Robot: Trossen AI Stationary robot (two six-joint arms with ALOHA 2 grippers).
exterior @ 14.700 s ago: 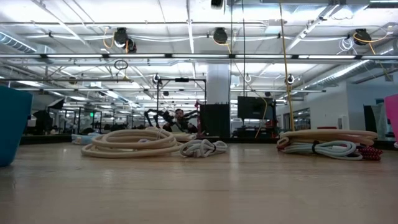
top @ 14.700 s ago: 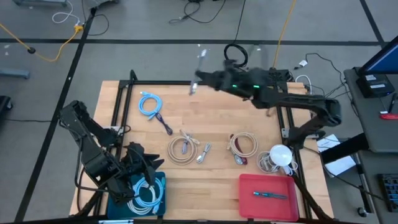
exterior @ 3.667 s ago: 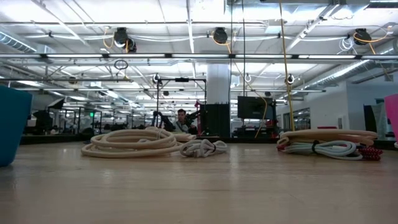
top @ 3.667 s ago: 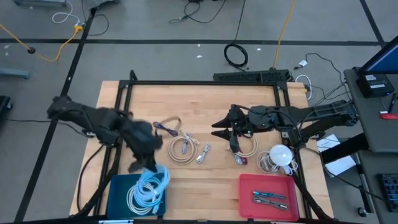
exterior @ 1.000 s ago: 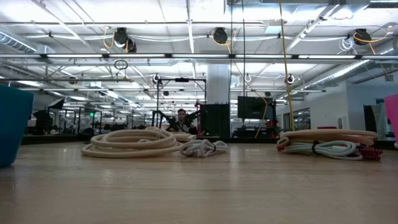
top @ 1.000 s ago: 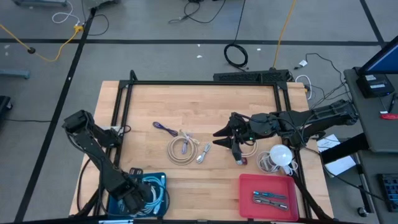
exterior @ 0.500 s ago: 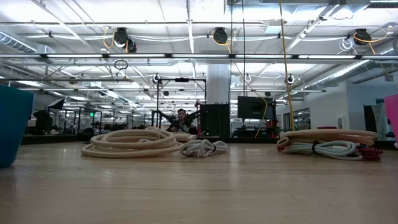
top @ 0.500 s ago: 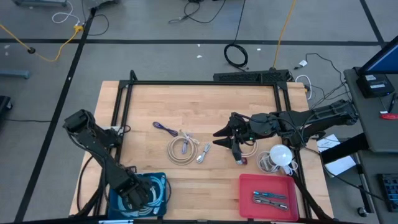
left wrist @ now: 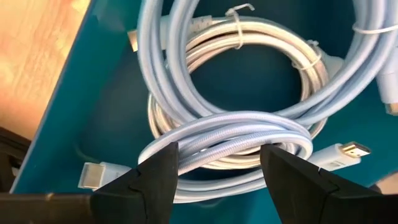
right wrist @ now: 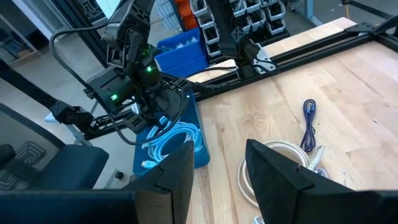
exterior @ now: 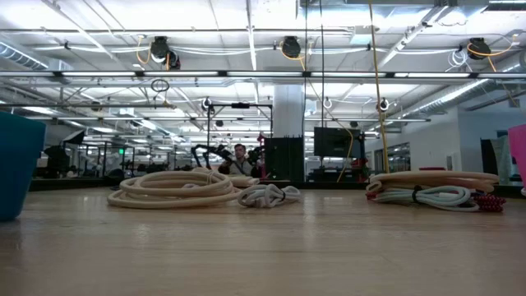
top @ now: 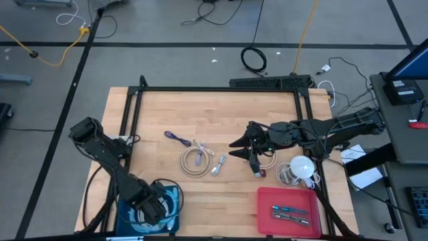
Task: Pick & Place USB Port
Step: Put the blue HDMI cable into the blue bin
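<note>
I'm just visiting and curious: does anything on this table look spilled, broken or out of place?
Nothing stands out. Coiled cables lie loose but tidy on the table, more sit inside the blue bin under the left gripper, and USB ports rest in the red tray.

left gripper [left wrist: 217,168] agape, right gripper [right wrist: 217,165] agape

left end effector [top: 155,206] over blue bin [top: 124,209]; right arm mid-table.
</note>
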